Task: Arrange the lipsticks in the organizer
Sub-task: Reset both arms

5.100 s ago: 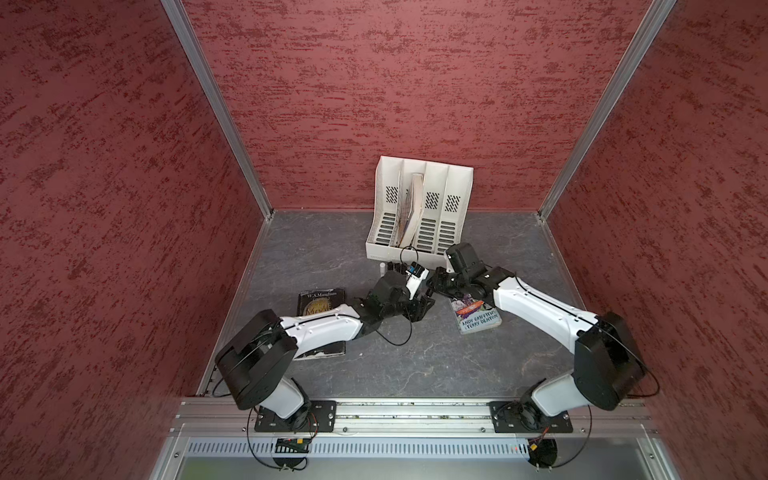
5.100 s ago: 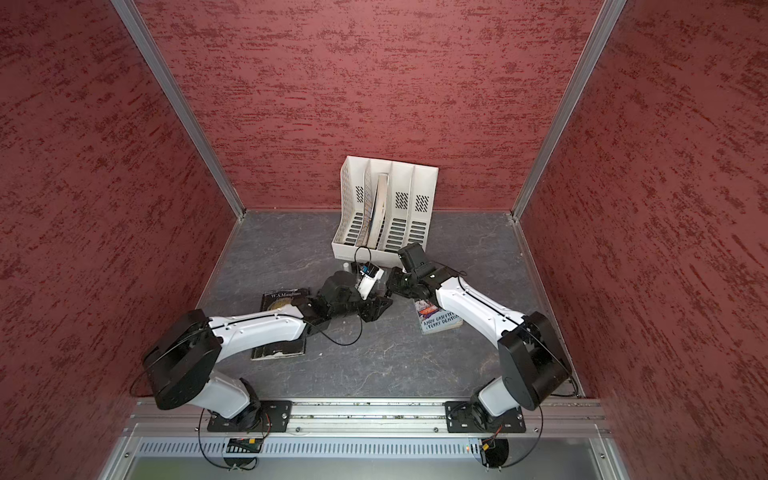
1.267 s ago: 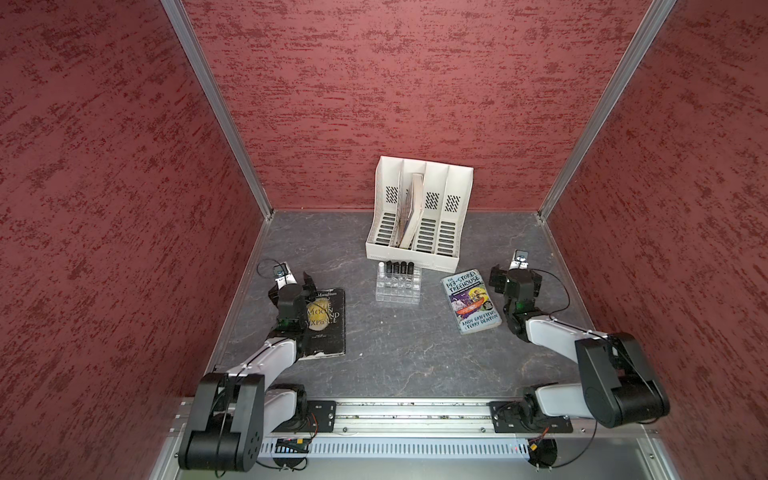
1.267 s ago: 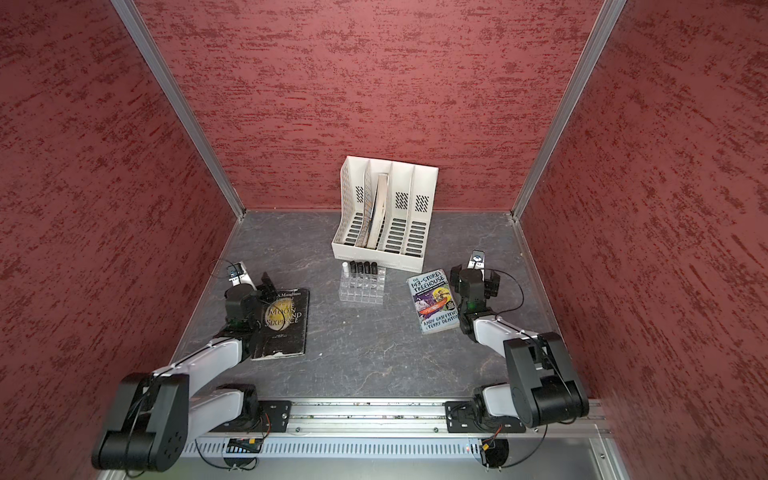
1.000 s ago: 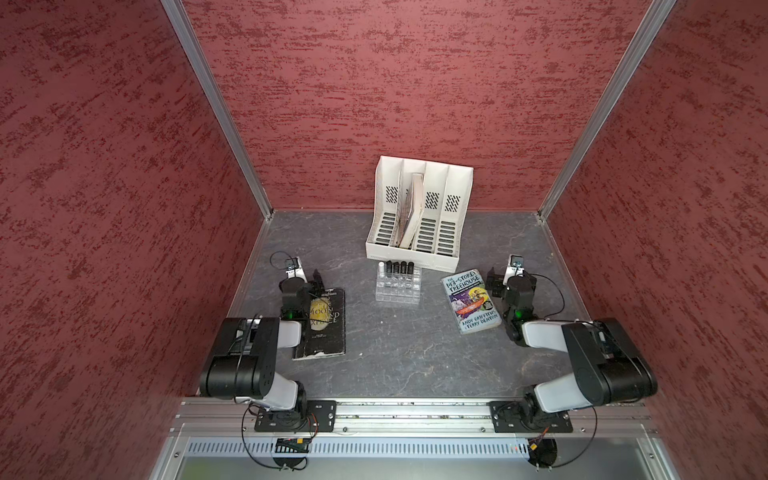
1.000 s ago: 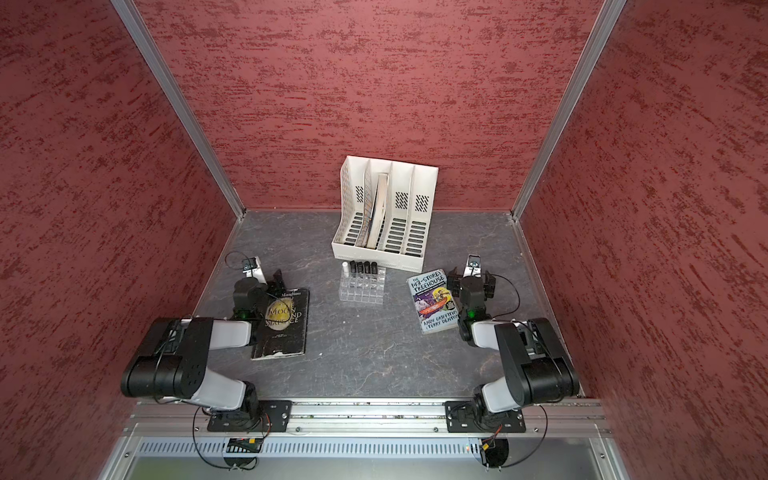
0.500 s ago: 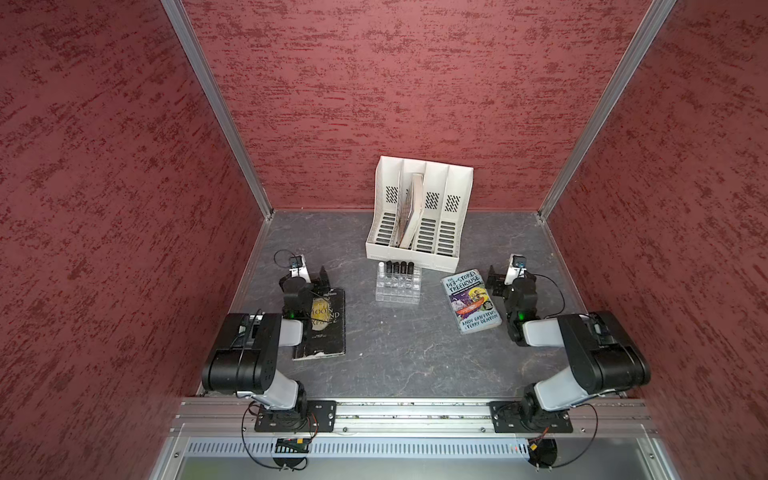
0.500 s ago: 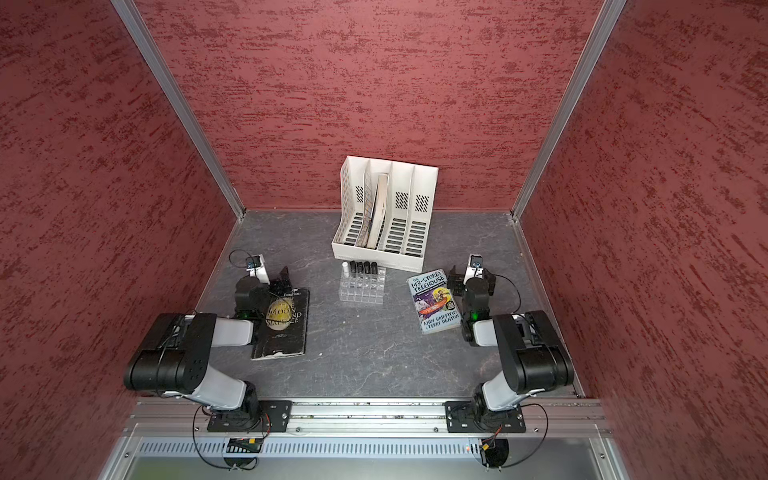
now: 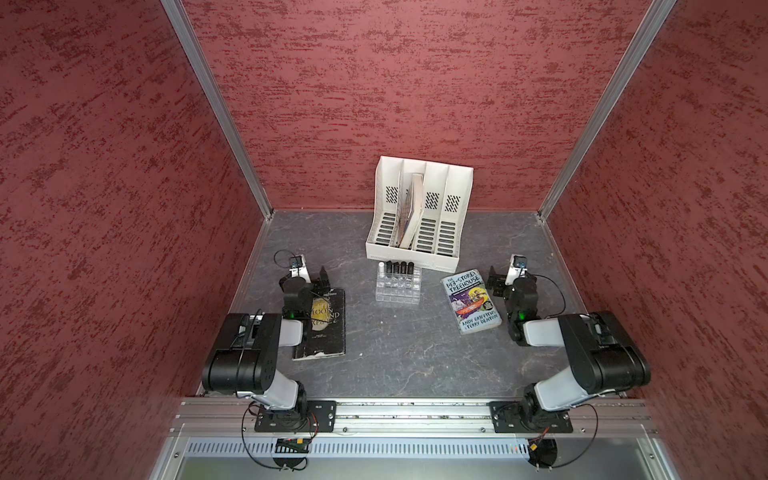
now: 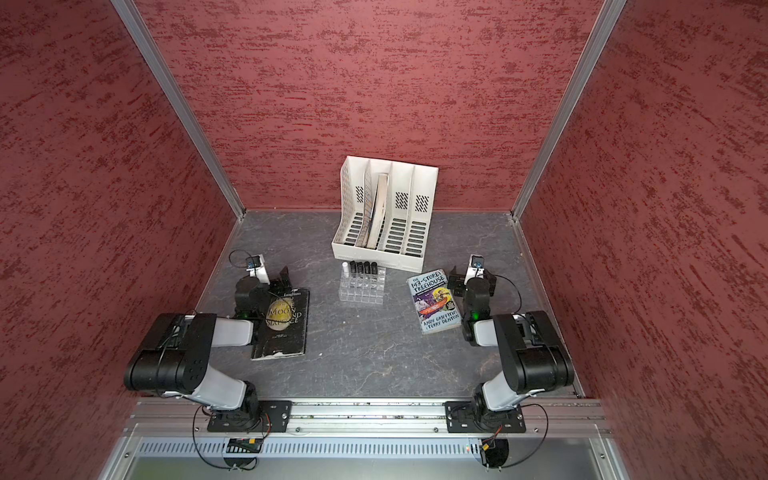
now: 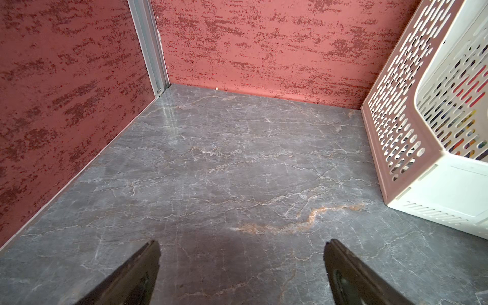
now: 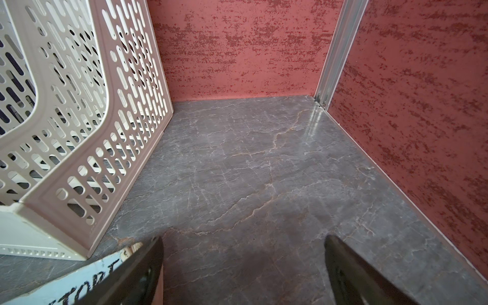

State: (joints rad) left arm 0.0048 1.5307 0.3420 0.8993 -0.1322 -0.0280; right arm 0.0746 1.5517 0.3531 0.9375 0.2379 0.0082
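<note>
While both arms sit folded back near the lower corners of the frame, the left end effector point(image 11: 241, 245) is spread wide and empty, with only bare desk point(image 11: 237, 163) between its dark fingers point(image 11: 137, 274) in the left wrist view. The right end effector point(image 12: 244, 240) is likewise released and grasps nothing; in the right wrist view a corner of the blue book point(image 12: 87, 280) lies just beside one finger. In both top views the organizer point(image 9: 398, 286) stands at the centre of the frame, just below the white rack point(image 9: 415, 216) and well apart from both arms. All five lipsticks point(image 9: 399, 267) stand upright in the organizer's top row, the row nearest the rack: the white one point(image 9: 381, 266) is at the left end and the four black ones point(image 10: 363, 267) fill the cells to its right. The lower rows look empty. A dark book point(image 9: 322, 324) lies flat at centre left, its upper edge under the left wrist, and the blue book lies flat at centre right, just left of the right wrist. One book point(image 9: 411, 216) leans inside the rack.
</note>
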